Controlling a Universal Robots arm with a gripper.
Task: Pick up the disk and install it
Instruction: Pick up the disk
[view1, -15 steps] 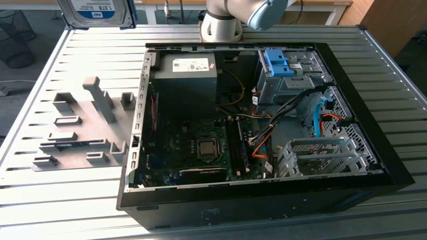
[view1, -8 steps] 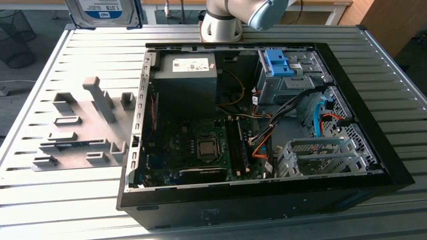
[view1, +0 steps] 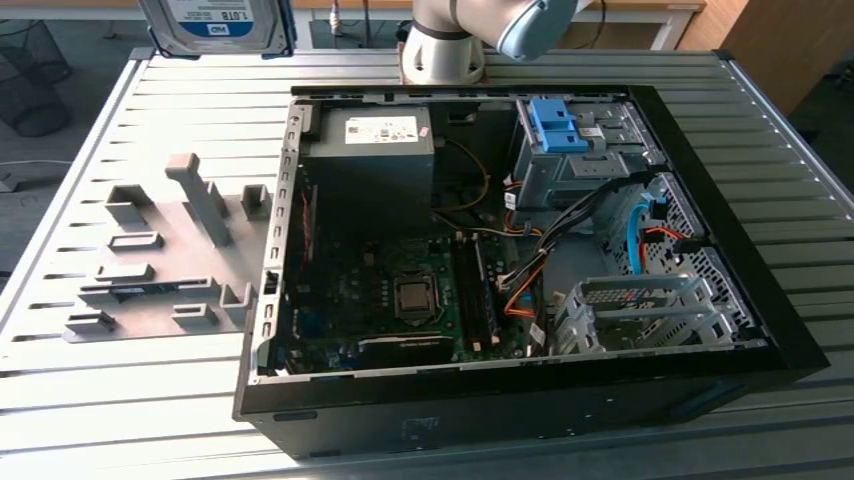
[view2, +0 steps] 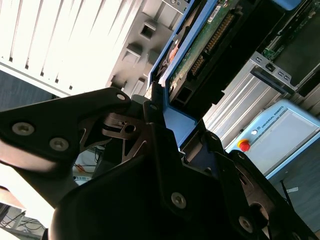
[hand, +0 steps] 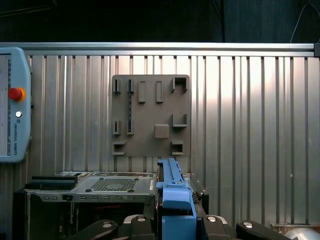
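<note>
Arm (view1: 461, 40) standing at the far edge of the slatted table (view1: 147, 400), wrist lifted well above the surface. The gripper (view2: 177, 122) has its jaws closed on the disk (view1: 220, 25) – the blue frame clamped between them – and holds it aloft over the table's far corner on the exterior view's left, label side toward that camera. In both wrist views the disk's long axis runs straight out from the jaws; the second wrist view shows its circuit-board face. The disk hangs well apart from the open computer case (view1: 534, 410) and its drive bay (view1: 587, 165)
</note>
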